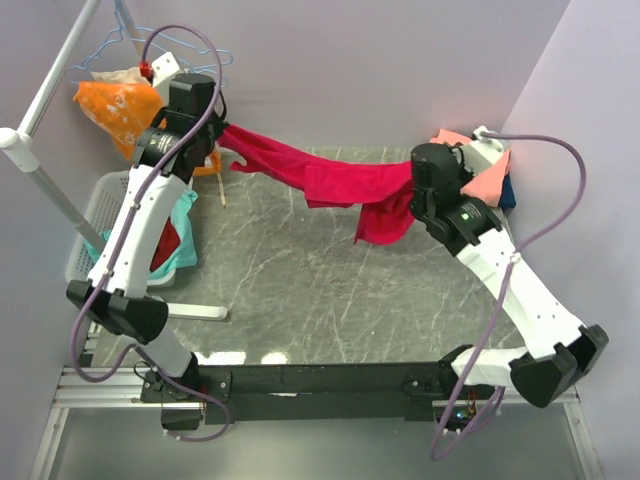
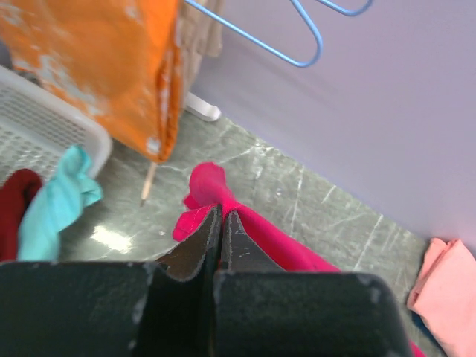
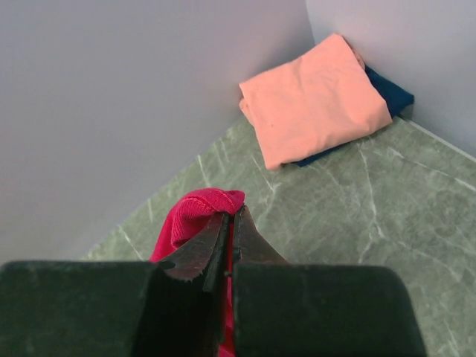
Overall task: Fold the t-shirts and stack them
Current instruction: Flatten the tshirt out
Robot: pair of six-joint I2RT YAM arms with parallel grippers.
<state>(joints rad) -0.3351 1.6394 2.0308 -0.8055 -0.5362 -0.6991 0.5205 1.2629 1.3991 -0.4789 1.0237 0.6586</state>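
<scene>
Dark fingers (image 2: 197,253) fill the bottom of each wrist view, and both pairs are pressed together on cloth. Your left end effector (image 2: 222,212) pinches one end of the crimson t-shirt (image 1: 330,180), and your right end effector (image 3: 232,217) pinches the other. From above, the shirt hangs between them as a twisted band over the far half of the surface (image 1: 300,300). Its long axis runs across the surface. It starts at the left grip at far left, near the orange cloth (image 1: 120,105) and the basket (image 1: 95,215), and slants slightly nearer toward the right grip. A loose flap droops below the right grip; whether it touches the surface you cannot tell. The folded salmon-pink t-shirt (image 3: 316,100) lies on the dark blue t-shirt (image 3: 387,89) in the far right corner, just beyond the right end effector, so your right arm is the nearer to that stack. You likely need to lower the crimson shirt and spread it flat before any fold.
</scene>
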